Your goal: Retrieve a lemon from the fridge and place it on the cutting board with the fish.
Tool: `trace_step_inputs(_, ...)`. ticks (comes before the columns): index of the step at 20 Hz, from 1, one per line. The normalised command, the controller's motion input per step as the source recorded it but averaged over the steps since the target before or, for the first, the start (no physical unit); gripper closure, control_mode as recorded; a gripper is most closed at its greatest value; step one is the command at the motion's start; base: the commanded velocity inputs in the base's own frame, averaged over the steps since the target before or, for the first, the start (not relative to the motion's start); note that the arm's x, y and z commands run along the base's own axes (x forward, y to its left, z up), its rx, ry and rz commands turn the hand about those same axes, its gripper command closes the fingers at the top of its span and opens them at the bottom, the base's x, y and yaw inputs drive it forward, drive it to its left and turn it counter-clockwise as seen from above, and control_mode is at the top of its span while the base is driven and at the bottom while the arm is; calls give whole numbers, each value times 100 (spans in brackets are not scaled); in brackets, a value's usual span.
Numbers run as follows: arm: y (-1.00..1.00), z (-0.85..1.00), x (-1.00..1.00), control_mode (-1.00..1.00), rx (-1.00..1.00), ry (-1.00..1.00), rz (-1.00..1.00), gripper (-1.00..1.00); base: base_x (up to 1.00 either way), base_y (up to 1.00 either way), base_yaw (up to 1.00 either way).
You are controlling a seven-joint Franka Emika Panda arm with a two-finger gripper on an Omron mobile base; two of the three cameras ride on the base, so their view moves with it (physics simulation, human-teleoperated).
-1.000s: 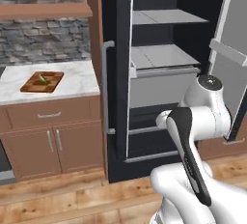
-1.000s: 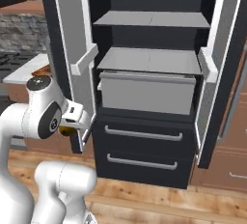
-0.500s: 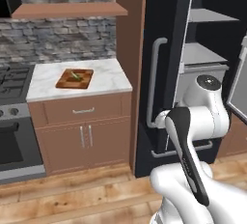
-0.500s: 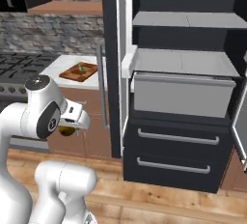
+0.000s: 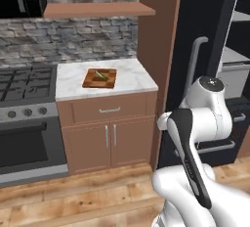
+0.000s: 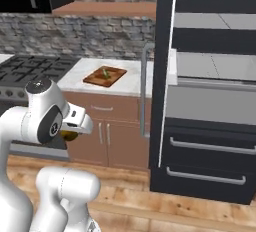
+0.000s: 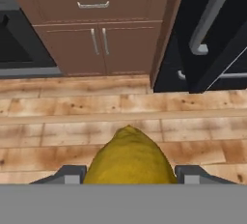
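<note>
Yellow-olive and rounded, the lemon [image 7: 129,156] sits pinched in our two-finger gripper [image 7: 129,174] above the plank floor. The checkered wooden cutting board [image 5: 99,79] with its slim green fish [image 5: 101,75] lies well apart; a jolt could loosen our hold.

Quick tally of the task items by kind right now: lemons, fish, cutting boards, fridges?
Lemon: 1, in the tool
Fish: 1, on the board
Cutting board: 1, on the counter
Fridge: 1, doors open
Total: 4
</note>
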Motion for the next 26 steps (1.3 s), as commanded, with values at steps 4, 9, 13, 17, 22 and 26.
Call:
trace_step_inputs(4, 0, 0, 0, 100, 0, 0, 0, 100, 57, 53, 0)
trace_step_inputs(9, 0, 0, 0, 100, 0, 0, 0, 100, 63, 42, 0)
trace_step_inputs(13, 0, 0, 0, 100, 0, 0, 0, 100, 72, 34, 0)
trace_step_inputs(17, 0, 0, 0, 100, 0, 0, 0, 100, 73, 39, 0)
trace_step_inputs(22, 0, 0, 0, 100, 0, 0, 0, 100, 57, 52, -5)
trace_step_inputs(26, 0, 0, 0, 100, 0, 0, 0, 100, 43, 52, -16)
